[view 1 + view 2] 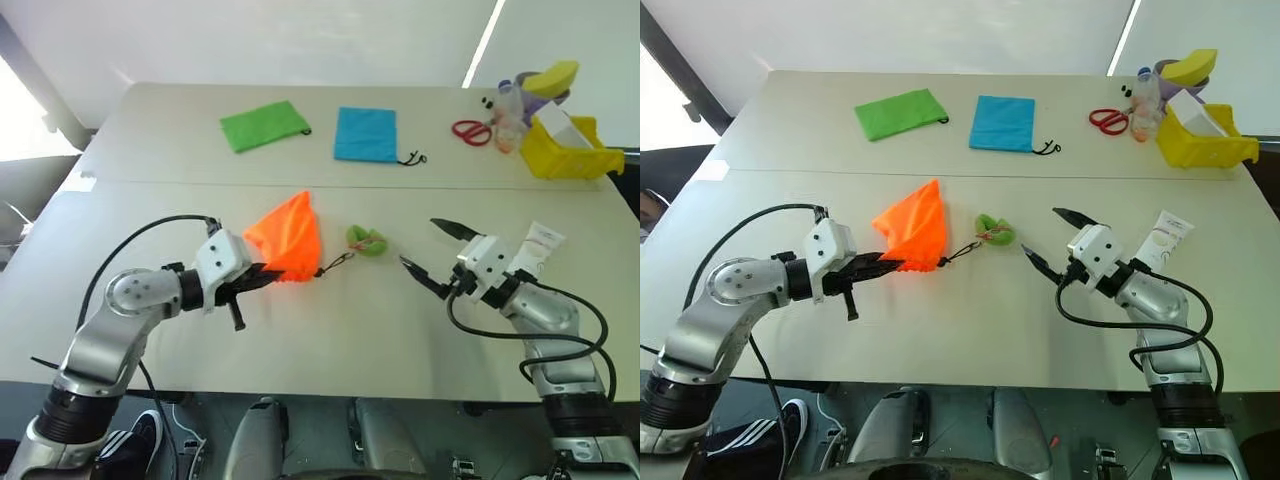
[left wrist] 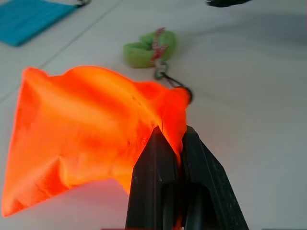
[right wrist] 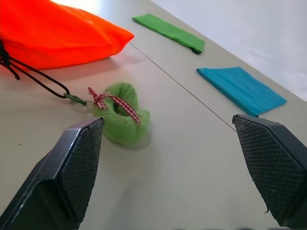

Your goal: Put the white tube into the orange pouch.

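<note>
Left end effector [image 1: 262,275] clamped on near edge of orange pouch [image 1: 288,237], fabric lifted into tent off desk [image 1: 330,330], likely to present mouth for loading. Black cord [image 1: 335,264] trails right to green tab [image 1: 366,240] lying on desk. Right end effector [image 1: 428,250] empty, fingers wide apart, hovering level, pointing left toward tab. White tube [image 1: 538,245] flat on desk at right, just beside right arm, not yet picked up. Judgement: tube grasp comes next.

White tube [image 1: 538,246] (lower end) hidden behind right arm.
</note>
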